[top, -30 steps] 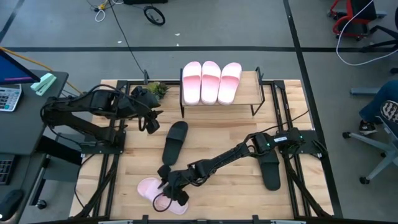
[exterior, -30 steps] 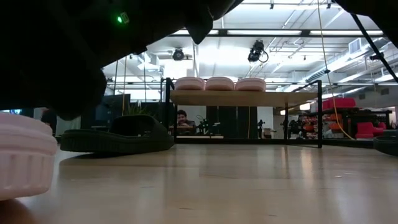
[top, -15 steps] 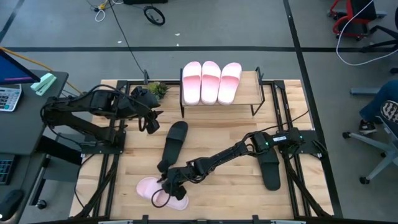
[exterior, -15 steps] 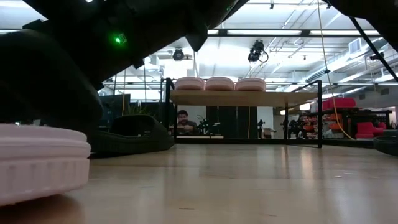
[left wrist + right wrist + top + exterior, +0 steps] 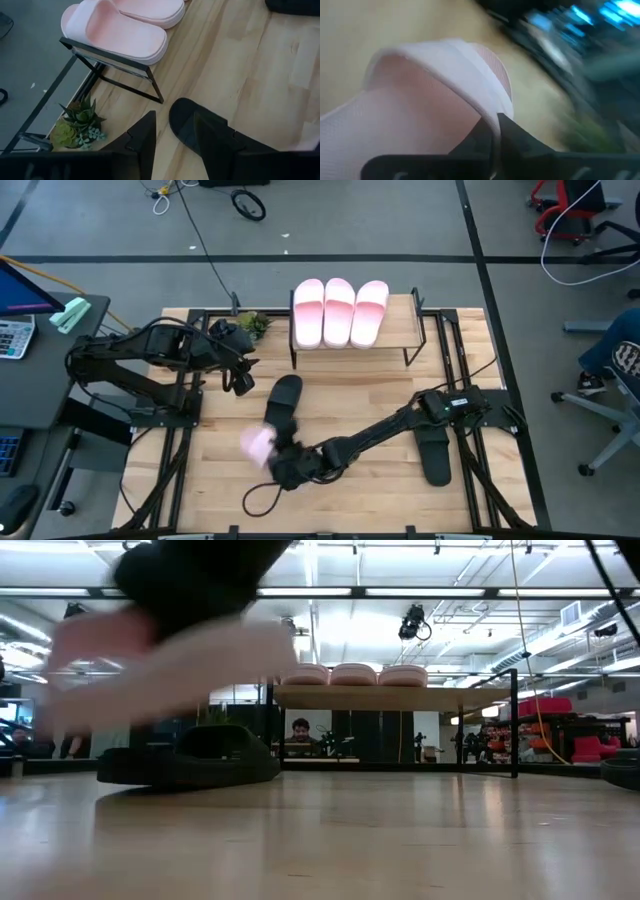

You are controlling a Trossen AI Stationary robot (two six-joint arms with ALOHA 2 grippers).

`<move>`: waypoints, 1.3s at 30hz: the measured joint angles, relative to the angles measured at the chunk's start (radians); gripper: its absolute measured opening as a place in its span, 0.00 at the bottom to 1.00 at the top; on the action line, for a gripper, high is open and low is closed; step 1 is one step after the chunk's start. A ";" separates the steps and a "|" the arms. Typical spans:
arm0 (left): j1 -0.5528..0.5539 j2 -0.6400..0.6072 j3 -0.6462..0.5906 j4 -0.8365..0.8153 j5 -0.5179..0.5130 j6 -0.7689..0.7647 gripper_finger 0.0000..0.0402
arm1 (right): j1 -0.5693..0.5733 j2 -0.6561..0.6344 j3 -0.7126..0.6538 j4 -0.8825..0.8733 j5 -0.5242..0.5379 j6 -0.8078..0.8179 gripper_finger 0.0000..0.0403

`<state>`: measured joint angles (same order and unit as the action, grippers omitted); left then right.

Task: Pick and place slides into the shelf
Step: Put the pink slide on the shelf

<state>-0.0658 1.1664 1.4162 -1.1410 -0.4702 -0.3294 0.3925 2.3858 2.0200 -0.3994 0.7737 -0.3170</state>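
At the left of the tabletop (image 5: 350, 400), the left gripper (image 5: 240, 377) hangs well above the boards beside a small potted plant (image 5: 252, 325), its fingers (image 5: 145, 142) apart and holding nothing; the wrist view looks past them to the toe of a black slide (image 5: 200, 132). That black slide (image 5: 281, 407) lies flat near the middle of the tabletop, pointing toward the shelf (image 5: 395, 335). Just below it in the high view, the right gripper (image 5: 278, 463) reaches across from the right side, its fingers (image 5: 492, 132) clamped on the strap of a pink slide (image 5: 259, 445), which is lifted off the wood and blurred; in the low view it shows as a pale smear (image 5: 165, 665) in the air above the black slide (image 5: 190, 765). A loop of dark cable (image 5: 262, 498) hangs from the right gripper above the tabletop. At the back, three pink slides (image 5: 339, 311) sit side by side on the shelf's top board, touching one another. Far right, a second black slide (image 5: 434, 455) lies flat beside the right arm's base.
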 joint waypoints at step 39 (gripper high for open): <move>0.000 0.000 -0.001 -0.063 0.000 -0.027 0.33 | -0.474 -0.723 -0.257 -1.172 0.388 1.113 0.03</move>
<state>-0.0658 1.1664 1.4155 -1.2037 -0.4702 -0.3561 -0.0814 1.6633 1.7625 -1.5711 1.1616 0.7956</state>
